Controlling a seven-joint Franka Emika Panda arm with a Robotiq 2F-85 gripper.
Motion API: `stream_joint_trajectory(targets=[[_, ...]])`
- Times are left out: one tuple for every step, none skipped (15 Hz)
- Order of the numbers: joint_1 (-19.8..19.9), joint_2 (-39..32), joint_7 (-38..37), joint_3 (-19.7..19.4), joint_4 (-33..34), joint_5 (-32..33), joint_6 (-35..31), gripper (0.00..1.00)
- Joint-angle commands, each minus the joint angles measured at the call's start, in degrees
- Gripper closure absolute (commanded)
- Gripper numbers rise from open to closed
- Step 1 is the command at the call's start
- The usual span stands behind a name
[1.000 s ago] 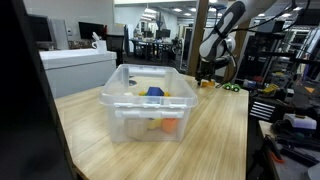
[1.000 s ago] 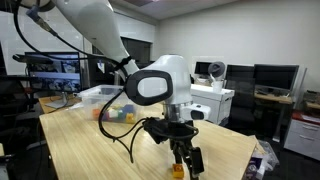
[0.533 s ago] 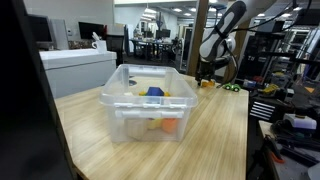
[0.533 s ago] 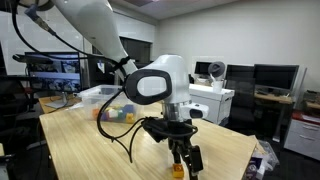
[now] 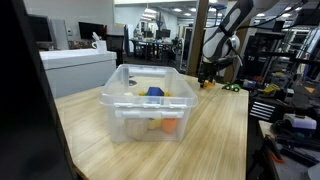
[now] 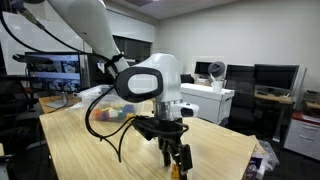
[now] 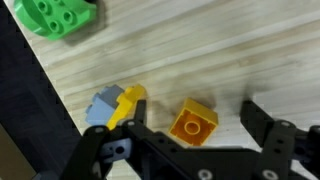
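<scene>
In the wrist view a small yellow-orange brick (image 7: 193,122) with its hollow underside up lies on the wooden table, between the fingers of my open gripper (image 7: 198,127). Neither finger touches it. To its left lies a blue-grey and yellow piece (image 7: 112,106), and a green studded piece (image 7: 55,15) sits at the top left. In both exterior views the gripper (image 5: 207,77) (image 6: 175,158) points down, low over the table end, with the brick (image 6: 178,171) just under it.
A clear plastic bin (image 5: 120,108) holding several coloured bricks stands mid-table; it also shows behind the arm (image 6: 100,95). The table edge (image 7: 45,95) runs close to the left of the pieces. A white counter (image 5: 75,65), shelves and desks with monitors surround the table.
The wrist has shifted and turned a little over the table end. The gripper stays open above the brick. The bin and pieces have not moved.
</scene>
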State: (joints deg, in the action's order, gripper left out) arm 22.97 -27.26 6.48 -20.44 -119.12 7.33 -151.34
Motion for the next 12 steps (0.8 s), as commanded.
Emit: stream_joint_trajectory(targets=[[0.0, 3.3, 1.8, 0.2, -3.5, 1.1, -0.7, 0.33], [0.1, 3.5, 1.9, 0.3, -3.7, 1.0, -0.7, 0.4], [0.2, 3.7, 2.1, 0.4, -3.9, 0.9, -0.8, 0.47], [0.3, 3.8, 2.5, 0.5, -4.0, 0.9, -0.8, 0.55], [0.4, 3.9, 2.8, 0.5, -4.1, 0.9, -0.7, 0.61], [0.4, 4.1, 3.1, 0.6, -4.2, 0.9, -0.7, 0.66], [0.5, 4.1, 3.3, 0.6, -4.3, 0.8, -0.6, 0.73], [0.5, 4.0, 3.6, 0.6, -4.2, 0.7, -0.6, 0.85], [0.5, 4.0, 3.7, 0.6, -4.2, 0.7, -0.5, 0.91], [0.7, 4.0, 3.9, 0.6, -4.3, 0.7, -1.2, 0.98], [0.7, 4.0, 4.3, 0.7, -4.4, 0.7, -1.1, 0.99], [0.8, 4.1, 4.6, 0.8, -4.4, 0.7, -1.3, 1.0]])
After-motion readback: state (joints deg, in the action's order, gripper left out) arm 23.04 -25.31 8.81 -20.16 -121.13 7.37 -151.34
